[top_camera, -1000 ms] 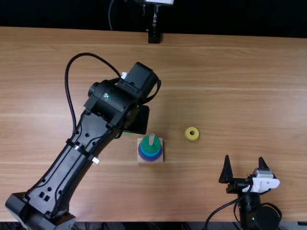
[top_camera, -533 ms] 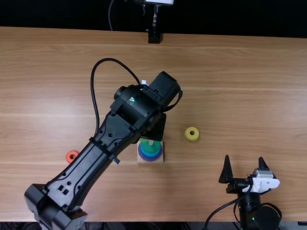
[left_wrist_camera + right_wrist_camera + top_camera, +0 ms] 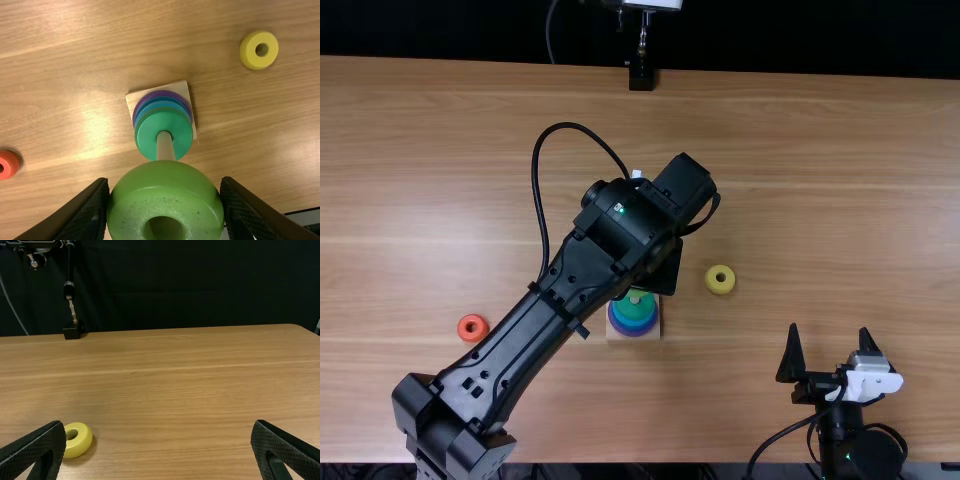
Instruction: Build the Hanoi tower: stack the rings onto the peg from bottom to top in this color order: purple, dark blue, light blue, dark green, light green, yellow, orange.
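My left gripper (image 3: 646,285), seen from above, hangs over the peg's base (image 3: 648,333). In the left wrist view my left gripper (image 3: 165,207) is shut on the light green ring (image 3: 165,182), held close to the peg (image 3: 165,146). Purple (image 3: 162,93), dark blue, light blue and dark green (image 3: 151,133) rings are stacked around the peg. The yellow ring (image 3: 720,279) lies right of the base, the orange-red ring (image 3: 472,327) left of it. My right gripper (image 3: 828,352) stands open at the near right; its wrist view shows the gripper (image 3: 159,445) and the yellow ring (image 3: 77,440).
The left arm (image 3: 520,345) stretches diagonally across the near left of the table (image 3: 840,180). A black stand (image 3: 641,76) is at the table's far edge.
The left arm has moved to the right, bringing the light green ring over the stack. The orange-red ring, covered by the arm at first, has come into sight. The right arm has kept still.
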Controlling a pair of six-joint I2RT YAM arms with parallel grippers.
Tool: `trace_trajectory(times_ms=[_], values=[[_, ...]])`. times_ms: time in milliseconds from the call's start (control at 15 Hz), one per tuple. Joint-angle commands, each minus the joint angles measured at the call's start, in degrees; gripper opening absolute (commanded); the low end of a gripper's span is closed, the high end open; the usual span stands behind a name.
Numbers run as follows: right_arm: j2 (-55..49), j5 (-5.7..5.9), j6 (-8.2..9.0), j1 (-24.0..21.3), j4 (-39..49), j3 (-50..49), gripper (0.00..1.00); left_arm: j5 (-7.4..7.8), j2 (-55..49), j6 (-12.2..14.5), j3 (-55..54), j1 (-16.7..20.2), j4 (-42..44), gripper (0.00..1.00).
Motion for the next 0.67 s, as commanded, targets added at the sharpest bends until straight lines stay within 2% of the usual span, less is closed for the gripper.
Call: trace_trajectory(times_ms=[0, 600], values=[[-0.40, -0.18, -0.30, -0.62, -0.47, -0.40, 1.00, -0.36, 0.81, -1.41, 1.56, -0.60, -0.16, 0.00], [-0.40, -0.07, -0.30, -0.62, -0.47, -0.40, 1.00, -0.26, 1.08, -1.62, -0.55, -1.31, -0.16, 0.00]])
